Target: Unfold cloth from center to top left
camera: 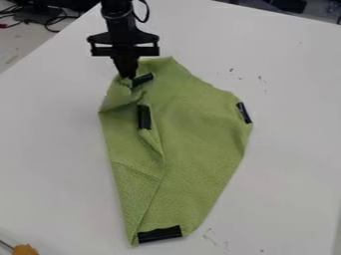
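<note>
The black gripper (127, 73) hangs over the cloth's upper left part, its fingers together and shut on a pinch of fabric there. The green cloth (200, 134) lies on the white table, long from top to bottom and narrowing toward the lower left. Its left side is folded over, with creases running down to the bottom corner. Black tape strips mark it: one right beside the gripper, one below that near the fold, one at the right edge and one at the bottom edge.
The white table (286, 164) surrounds the cloth, with small dark marks on its surface. An orange object (25, 249) sits at the lower left corner of the view. Dark cables (50, 21) lie beyond the table's edge at the top left.
</note>
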`<state>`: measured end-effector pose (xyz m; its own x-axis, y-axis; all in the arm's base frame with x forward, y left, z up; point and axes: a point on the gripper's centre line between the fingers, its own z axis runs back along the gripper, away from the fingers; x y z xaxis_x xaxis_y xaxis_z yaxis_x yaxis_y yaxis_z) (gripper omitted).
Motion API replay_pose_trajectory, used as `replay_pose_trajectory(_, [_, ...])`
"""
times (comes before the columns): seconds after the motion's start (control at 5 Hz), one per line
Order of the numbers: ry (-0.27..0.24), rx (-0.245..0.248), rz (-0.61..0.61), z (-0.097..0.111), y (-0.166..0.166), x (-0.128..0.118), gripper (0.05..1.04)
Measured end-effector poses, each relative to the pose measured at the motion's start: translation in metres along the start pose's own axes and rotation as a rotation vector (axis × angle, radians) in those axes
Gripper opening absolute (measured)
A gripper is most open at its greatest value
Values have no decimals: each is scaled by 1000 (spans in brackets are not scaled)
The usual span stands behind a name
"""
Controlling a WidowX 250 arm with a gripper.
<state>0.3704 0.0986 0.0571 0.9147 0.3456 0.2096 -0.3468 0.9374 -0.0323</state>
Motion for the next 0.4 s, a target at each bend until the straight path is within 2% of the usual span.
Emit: replay_pose_trajectory(0.4, [-5, -10, 32, -11, 13, 4, 51])
